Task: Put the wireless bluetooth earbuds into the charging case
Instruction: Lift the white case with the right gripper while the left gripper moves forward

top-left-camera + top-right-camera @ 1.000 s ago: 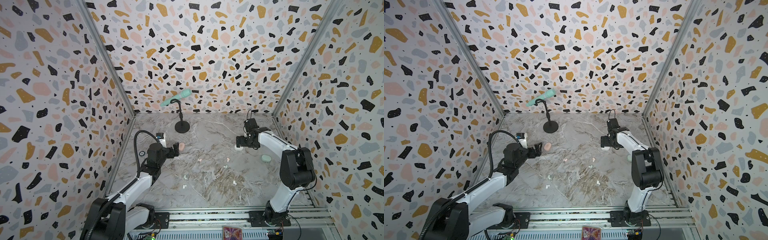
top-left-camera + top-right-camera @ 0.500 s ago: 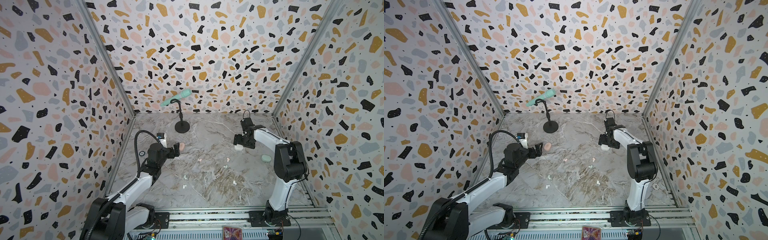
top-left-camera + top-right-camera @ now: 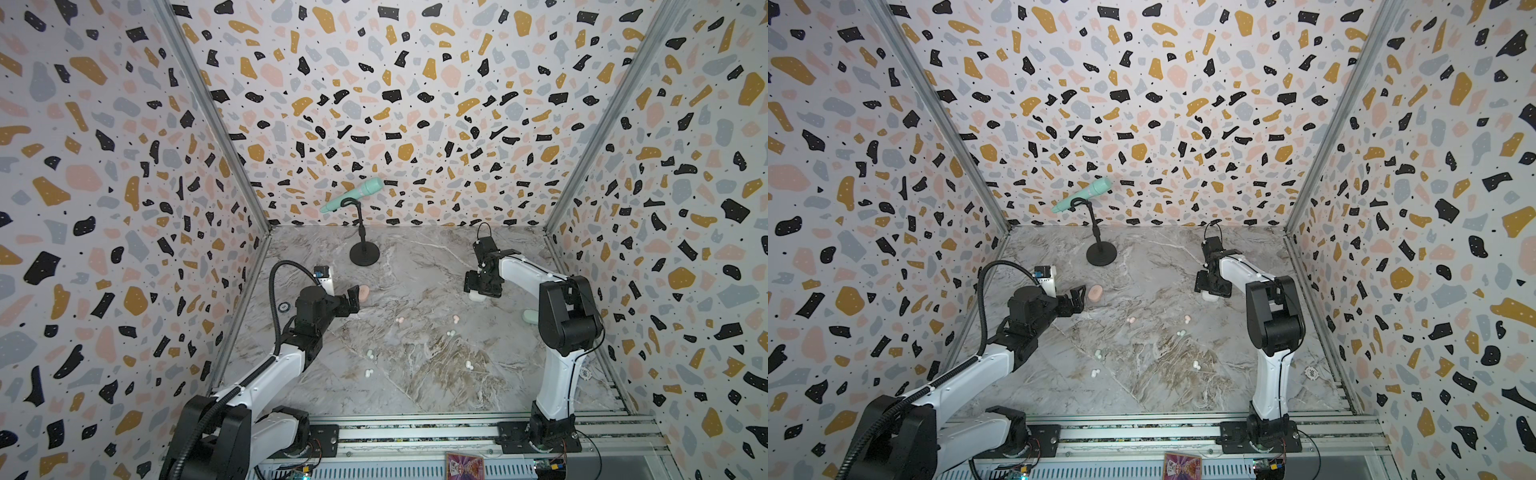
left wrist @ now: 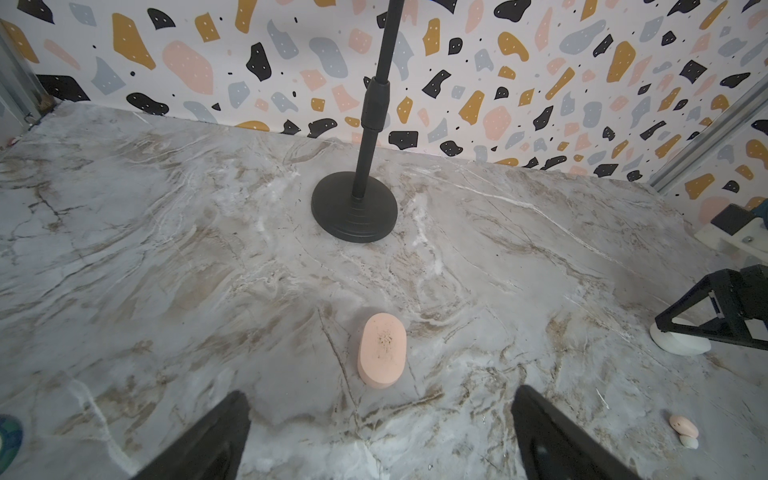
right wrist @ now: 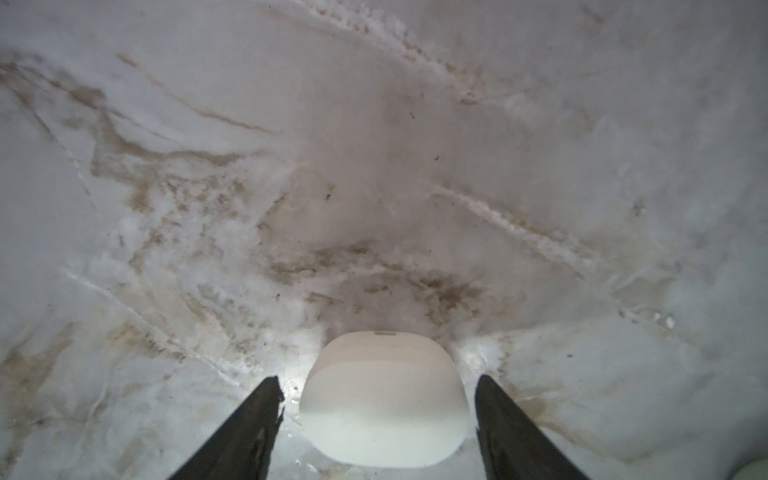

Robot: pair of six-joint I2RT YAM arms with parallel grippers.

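Left tool (image 4: 382,392): we see it wide open and empty, held well above the bench (image 3: 415,395), with its jaws pointing at the pink case.
Pink case (image 4: 381,351): it lies flat just in front of the left tool and is not touched. The lid is shut, so we cannot see what is inside.
Earbuds (image 3: 400,320): about six small buds, pink, white and mint, lie loose on the bench between the two arms. None of them is in a case.
White case (image 5: 382,407): it lies on the bench between the jaws of the right tool, with the lid shut and the content hidden. There is a small mark at its far edge; we cannot tell if it is a hinge or a latch.
Right tool (image 5: 378,379): its jaws stand apart, one on each side of the white case, with a narrow gap on both sides. It grips nothing yet.
Step in hand: we judge it is the grasp of the white case. We should keep the case in the middle of the jaws, stay low at the bench and close slowly, because the smooth round shell can slip out or turn.
After the grasp: the lid must be opened before any bud goes in, probably with help of the left tool.
Mint case (image 3: 529,316): it lies near the right arm, half hidden behind it. We cannot tell if it is open or shut.
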